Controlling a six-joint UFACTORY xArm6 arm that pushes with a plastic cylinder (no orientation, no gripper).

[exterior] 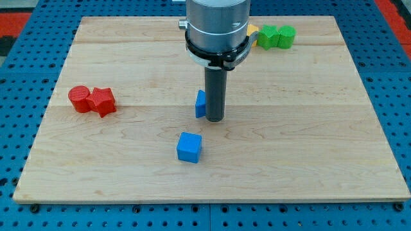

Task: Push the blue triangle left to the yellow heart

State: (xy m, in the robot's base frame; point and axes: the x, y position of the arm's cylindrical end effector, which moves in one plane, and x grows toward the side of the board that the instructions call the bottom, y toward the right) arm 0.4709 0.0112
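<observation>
My tip [214,119] is near the middle of the wooden board [128,179]. A blue block [200,104], probably the blue triangle, sits right against the rod's left side and is mostly hidden by it. A yellow block [252,30], partly hidden behind the arm, lies near the view's top beside the green blocks; its shape cannot be made out. A blue cube [189,147] sits below and left of my tip, apart from it.
Two green blocks [276,36] touch each other at the view's top right. A red cylinder [79,99] and a red star-like block [102,101] touch each other at the view's left. The board's edges drop to a blue pegboard.
</observation>
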